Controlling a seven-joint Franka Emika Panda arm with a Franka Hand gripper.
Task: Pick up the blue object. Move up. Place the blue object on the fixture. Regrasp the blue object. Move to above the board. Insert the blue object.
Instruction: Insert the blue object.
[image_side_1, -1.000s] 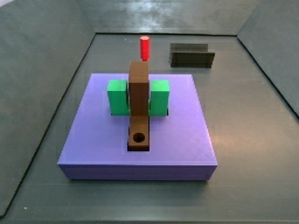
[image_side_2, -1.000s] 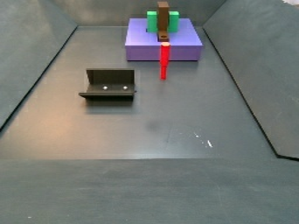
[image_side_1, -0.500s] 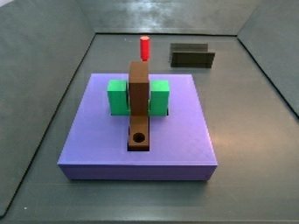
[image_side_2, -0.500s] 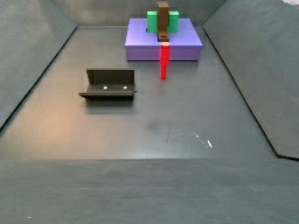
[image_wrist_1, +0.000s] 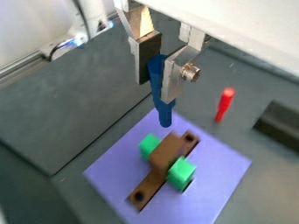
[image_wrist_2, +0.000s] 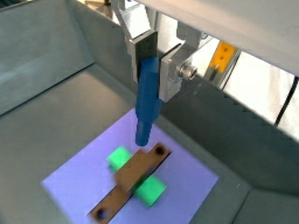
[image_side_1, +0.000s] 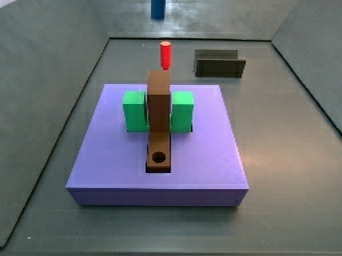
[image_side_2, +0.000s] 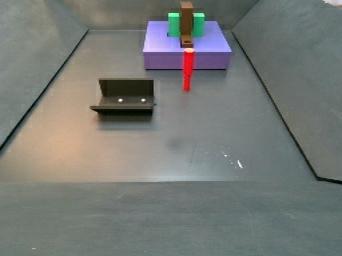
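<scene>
Above board (image_wrist_1: 222, 166), hand (image_wrist_1: 162, 59) grips blue object (image_wrist_1: 159, 87).

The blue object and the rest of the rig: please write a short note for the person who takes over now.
End effector: high above the board, shut on the blue object, which hangs upright between the fingers.
Fixture: on the floor, holds nothing.
Red peg: upright on the floor beside the board.
Done: pick-up.
Left: line the peg up over the hole in the brown bar, then insert.

The pincer (image_wrist_1: 163, 63) hangs pointing downward, its flat silver fingers (image_wrist_2: 172, 68) (dark-padded) clamped on the blue object (image_wrist_2: 145, 101).
</scene>
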